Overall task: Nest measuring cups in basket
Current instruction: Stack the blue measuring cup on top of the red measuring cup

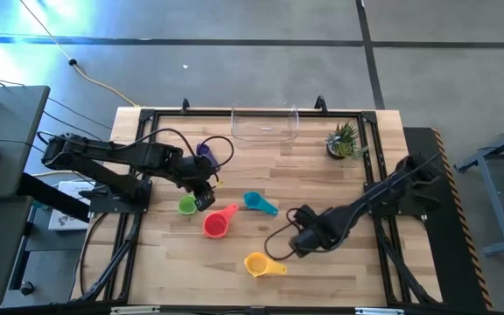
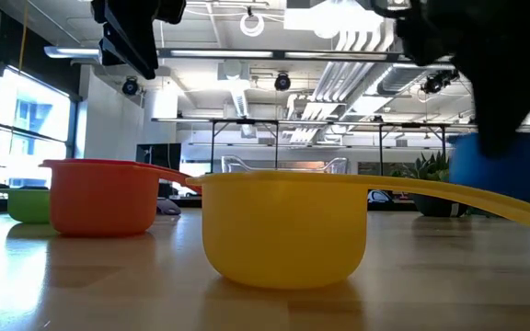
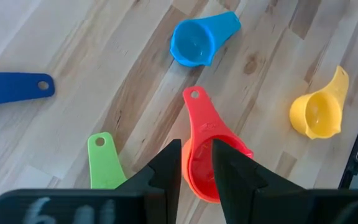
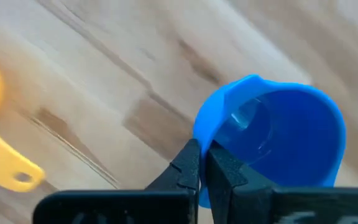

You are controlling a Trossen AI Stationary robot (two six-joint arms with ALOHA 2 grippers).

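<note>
While right gripper (image 4: 202, 163) clamps blue cup (image 4: 278, 134), left gripper (image 3: 196, 163) hovers slightly open

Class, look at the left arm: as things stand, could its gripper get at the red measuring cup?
Probably yes. The left gripper hangs right over the red cup, fingers slightly parted. The green cup beside it lies apart, and nothing covers the red one.

The green cup (image 3: 106, 163) is cut off at the left wrist picture's edge, its bowl hidden behind a finger. In the low view the blue cup (image 2: 502, 167) is a blur against the dark arm, and the basket (image 2: 283, 165) shows only faintly above the yellow cup (image 2: 283, 223). From above, the purple cup (image 1: 205, 150) is partly covered by the left arm.
</note>
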